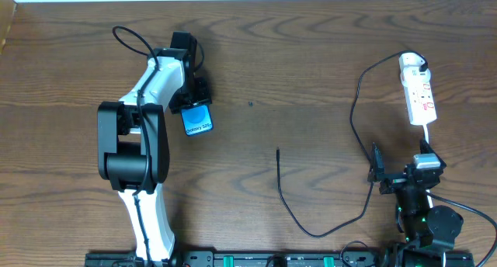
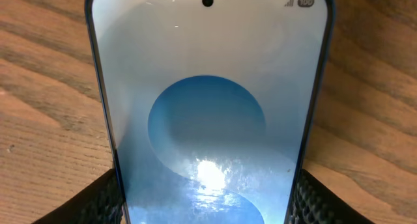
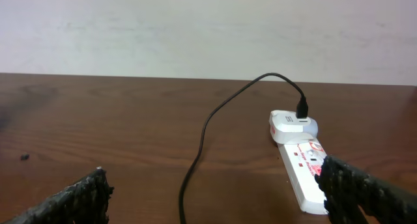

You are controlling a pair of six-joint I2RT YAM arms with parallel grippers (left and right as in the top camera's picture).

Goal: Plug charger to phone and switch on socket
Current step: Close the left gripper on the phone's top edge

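The phone (image 1: 199,121), with its blue-teal screen, lies at the left of the wooden table. It fills the left wrist view (image 2: 208,87), showing a round blue blob. My left gripper (image 1: 190,102) is shut on it, with a finger pressed against each long edge (image 2: 207,188). The white socket (image 1: 419,95) lies at the far right. The charger's white adapter (image 1: 411,64) is plugged into its far end. The thin black charger cable (image 1: 359,127) loops down, and its free tip (image 1: 278,151) rests mid-table. My right gripper (image 1: 404,174) is open and empty, just short of the socket (image 3: 303,172), with the cable (image 3: 195,165) on the table below it.
The socket's white cord (image 1: 425,133) runs down toward my right arm. The robot's thicker black cable (image 1: 132,42) loops behind my left arm. The table's far edge meets a pale wall (image 3: 195,28).
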